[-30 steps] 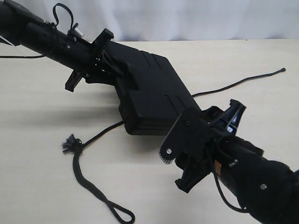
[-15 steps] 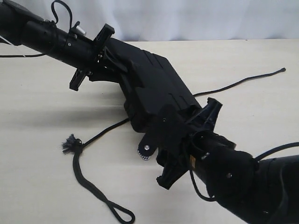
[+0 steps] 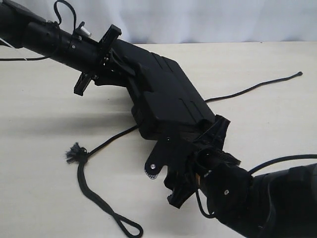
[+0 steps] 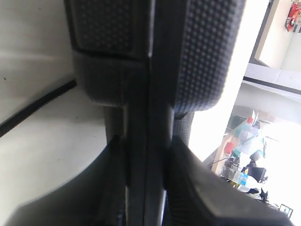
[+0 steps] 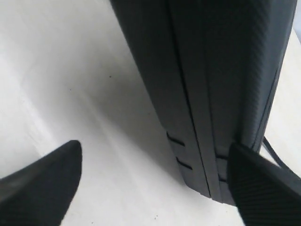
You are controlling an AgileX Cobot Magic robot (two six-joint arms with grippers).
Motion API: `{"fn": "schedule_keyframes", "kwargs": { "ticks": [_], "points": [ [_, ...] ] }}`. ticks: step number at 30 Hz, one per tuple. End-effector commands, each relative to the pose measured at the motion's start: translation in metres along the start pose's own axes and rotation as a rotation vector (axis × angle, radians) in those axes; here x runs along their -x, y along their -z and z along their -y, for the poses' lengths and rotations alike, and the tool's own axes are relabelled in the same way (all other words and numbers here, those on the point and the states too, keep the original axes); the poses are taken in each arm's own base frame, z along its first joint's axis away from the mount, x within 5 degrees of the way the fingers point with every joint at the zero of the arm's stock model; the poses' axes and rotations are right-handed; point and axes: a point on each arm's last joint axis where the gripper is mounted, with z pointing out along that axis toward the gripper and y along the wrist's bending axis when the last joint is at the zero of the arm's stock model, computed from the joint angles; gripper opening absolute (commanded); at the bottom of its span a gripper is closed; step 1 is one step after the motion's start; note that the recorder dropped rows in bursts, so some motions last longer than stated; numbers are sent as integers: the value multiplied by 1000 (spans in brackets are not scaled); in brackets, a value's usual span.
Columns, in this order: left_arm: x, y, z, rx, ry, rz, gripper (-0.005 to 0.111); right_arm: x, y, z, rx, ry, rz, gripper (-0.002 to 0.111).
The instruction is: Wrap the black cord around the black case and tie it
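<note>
My left pincer (image 3: 120, 67) is clenched on the far-left end of the black case (image 3: 166, 94), which runs diagonally across the table (image 3: 39, 99) toward the near right. My right pincer (image 3: 190, 144) is released, its fingers spread wide at the case's near-right end. The black cord (image 3: 106, 143) passes beneath the case, with its frayed knot and loop at near left and its thin tip at far right.

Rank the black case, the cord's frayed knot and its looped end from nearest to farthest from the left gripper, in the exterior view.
1. black case: clamped by the left gripper, upper left.
2. frayed knot: on the table, lower left.
3. looped end: at the view's bottom edge.
</note>
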Motion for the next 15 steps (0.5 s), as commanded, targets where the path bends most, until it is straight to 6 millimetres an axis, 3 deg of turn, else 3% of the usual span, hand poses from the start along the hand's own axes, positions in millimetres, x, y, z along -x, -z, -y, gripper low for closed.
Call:
{"fn": "schedule_keyframes", "kwargs": {
  "ticks": [1, 8, 15],
  "points": [
    [-6, 3, 14, -60, -24, -32, 0, 1, 0, 10, -106, 0, 4, 106],
    [-7, 3, 14, -62, -24, -39, 0, -8, -12, 9, -186, 101, -59, 108],
    [-7, 3, 14, -66, -22, -41, 0, -6, -31, 21, -115, 61, -96, 108]
  ]
}}
